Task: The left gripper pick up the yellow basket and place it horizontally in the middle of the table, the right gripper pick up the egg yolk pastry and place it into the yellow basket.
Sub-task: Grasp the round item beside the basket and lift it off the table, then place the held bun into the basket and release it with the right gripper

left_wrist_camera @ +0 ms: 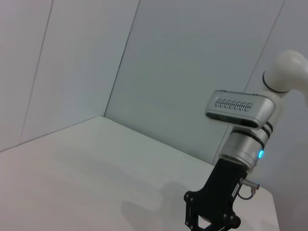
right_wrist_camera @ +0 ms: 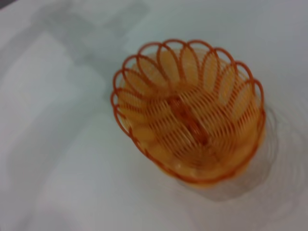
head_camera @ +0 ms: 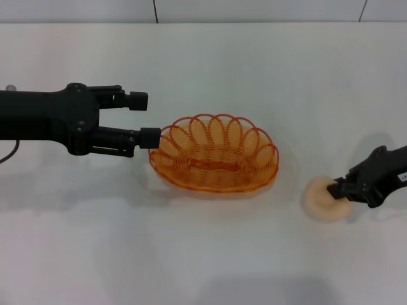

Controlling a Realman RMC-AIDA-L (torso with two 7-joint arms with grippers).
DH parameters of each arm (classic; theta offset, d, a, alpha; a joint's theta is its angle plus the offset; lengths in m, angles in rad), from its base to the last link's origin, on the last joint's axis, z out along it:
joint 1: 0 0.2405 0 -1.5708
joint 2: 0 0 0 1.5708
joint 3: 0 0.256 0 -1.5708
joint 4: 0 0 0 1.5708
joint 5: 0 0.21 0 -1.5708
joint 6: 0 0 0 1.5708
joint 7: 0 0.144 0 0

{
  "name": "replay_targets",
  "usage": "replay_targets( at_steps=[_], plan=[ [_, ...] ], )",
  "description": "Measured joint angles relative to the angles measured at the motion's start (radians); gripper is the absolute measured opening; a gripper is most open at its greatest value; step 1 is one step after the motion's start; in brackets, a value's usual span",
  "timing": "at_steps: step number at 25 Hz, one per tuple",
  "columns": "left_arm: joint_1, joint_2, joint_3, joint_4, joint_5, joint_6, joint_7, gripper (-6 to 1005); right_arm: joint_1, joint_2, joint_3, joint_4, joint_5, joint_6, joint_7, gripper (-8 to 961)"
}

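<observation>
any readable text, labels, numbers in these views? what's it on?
No readable text in any view.
White sticker on the right arm at the head view's right edge, behind the right hand: too small to read.
Yellow basket, egg yolk pastry, table, left hand: no markings visible.

Bare desk [head_camera: 210,254] lies open all around the yellow basket [head_camera: 215,154], except its left rim, blocked by the left claw [head_camera: 144,117]; the basket's top is unobstructed.
</observation>
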Motion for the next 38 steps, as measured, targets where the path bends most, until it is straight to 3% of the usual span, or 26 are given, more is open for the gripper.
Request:
replay_targets(
  at_steps=[14,27,35,38],
  plan=[
    [-0.001,0.005,0.0,0.0,-0.003,-0.01,0.0,885,0.008,0.001,-0.04,-0.094,0.165,0.035,-0.035,36],
    [-0.003,0.005,0.0,0.0,0.0,-0.014,0.0,886,0.097,0.007,-0.264,0.004,0.225,0.318,-0.114,35],
    [-0.009,0.002,0.0,0.0,0.005,-0.024,0.0,886,0.107,0.008,-0.315,0.047,0.246,0.432,-0.149,34],
    [-0.011,0.002,0.0,0.0,0.006,-0.031,0.0,886,0.115,0.008,-0.319,0.103,0.331,0.456,-0.231,34]
  ],
)
